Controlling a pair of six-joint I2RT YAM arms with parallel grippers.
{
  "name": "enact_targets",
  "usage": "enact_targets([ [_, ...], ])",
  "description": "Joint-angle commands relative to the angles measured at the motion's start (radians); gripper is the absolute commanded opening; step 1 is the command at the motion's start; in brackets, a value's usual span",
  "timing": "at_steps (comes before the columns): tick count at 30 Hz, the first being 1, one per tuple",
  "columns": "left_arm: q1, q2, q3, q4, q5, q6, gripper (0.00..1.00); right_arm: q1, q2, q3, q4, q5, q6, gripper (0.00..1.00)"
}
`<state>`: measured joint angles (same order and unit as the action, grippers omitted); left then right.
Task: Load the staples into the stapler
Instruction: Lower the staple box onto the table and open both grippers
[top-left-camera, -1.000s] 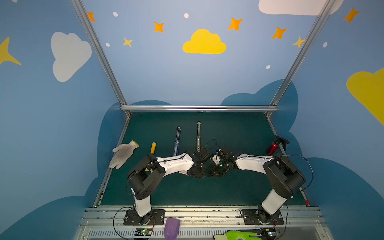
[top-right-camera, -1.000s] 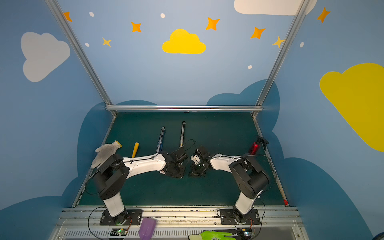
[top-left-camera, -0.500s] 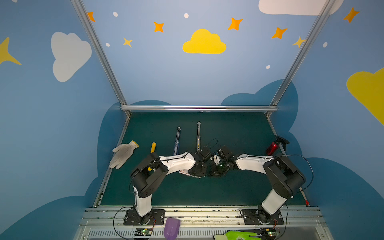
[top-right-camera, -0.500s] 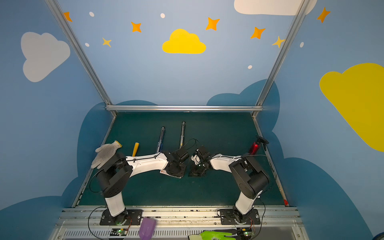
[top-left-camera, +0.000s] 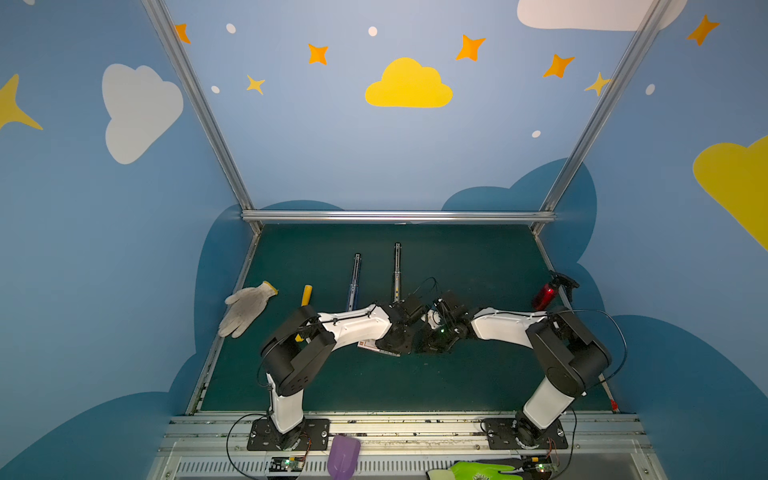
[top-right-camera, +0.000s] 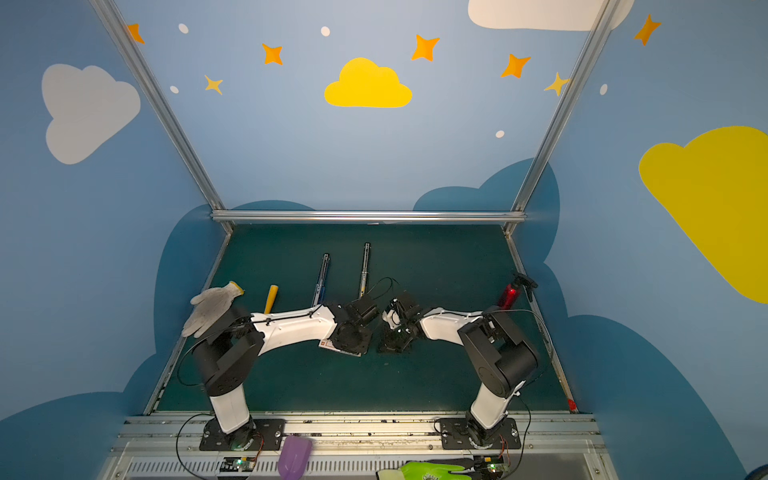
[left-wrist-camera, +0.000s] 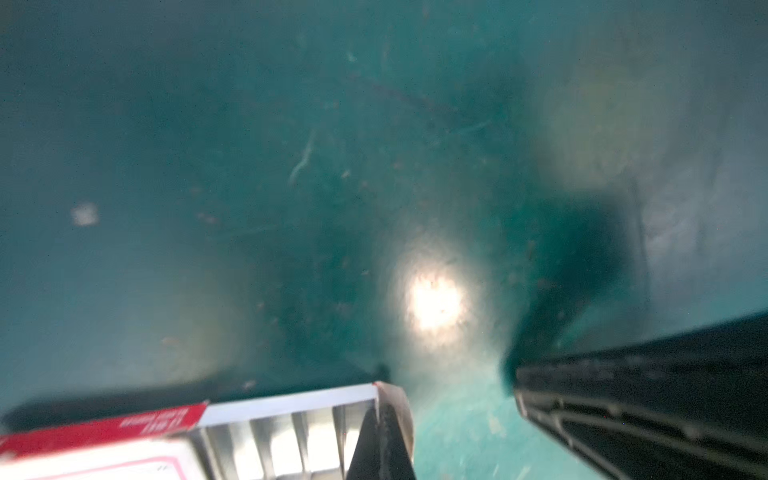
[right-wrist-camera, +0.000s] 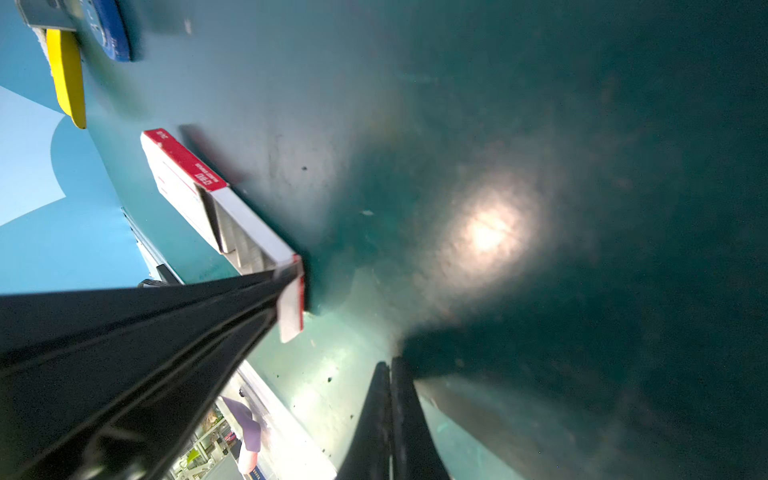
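Note:
The staples (left-wrist-camera: 286, 440) lie as grey rows in a white sliding box with a red mark (right-wrist-camera: 187, 174), its tray pulled out on the green mat. My left gripper (left-wrist-camera: 388, 401) is shut on the tray's end wall, whose flap (right-wrist-camera: 291, 307) sticks out past the fingers. In both top views only a corner of the box (top-left-camera: 368, 345) (top-right-camera: 328, 344) shows under that gripper. My right gripper (right-wrist-camera: 390, 368) is shut on nothing, just beside the box. Two long narrow staplers lie farther back, one blue (top-left-camera: 354, 282) and one grey (top-left-camera: 397, 270).
A yellow handle (top-left-camera: 306, 294) and a white work glove (top-left-camera: 247, 307) lie at the left. A red spray bottle (top-left-camera: 545, 293) stands at the right edge. A purple scoop (top-left-camera: 343, 457) and a green glove (top-left-camera: 478, 471) sit on the front rail.
My left gripper's jaws have closed onto the end of the box's tray, and the left arm's elbow has shifted slightly to the right. The right arm has not moved.

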<state>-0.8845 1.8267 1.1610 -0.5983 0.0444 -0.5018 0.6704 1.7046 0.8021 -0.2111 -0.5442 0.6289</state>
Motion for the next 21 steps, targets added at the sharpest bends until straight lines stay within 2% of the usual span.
enact_targets([
  [1,0.008,-0.091,0.038,-0.064,-0.026,0.03,0.04,-0.008,-0.015,-0.023,-0.018,0.022,-0.004,0.07],
  [13,0.111,-0.265,-0.007,-0.008,0.139,0.051,0.04,-0.06,-0.127,-0.022,-0.053,0.023,-0.021,0.09],
  [18,0.14,-0.296,-0.031,-0.011,0.142,0.037,0.05,-0.087,-0.185,-0.017,-0.089,0.032,-0.039,0.11],
  [21,0.14,-0.286,-0.046,-0.004,0.16,0.026,0.17,-0.091,-0.192,-0.01,-0.106,0.036,-0.05,0.12],
])
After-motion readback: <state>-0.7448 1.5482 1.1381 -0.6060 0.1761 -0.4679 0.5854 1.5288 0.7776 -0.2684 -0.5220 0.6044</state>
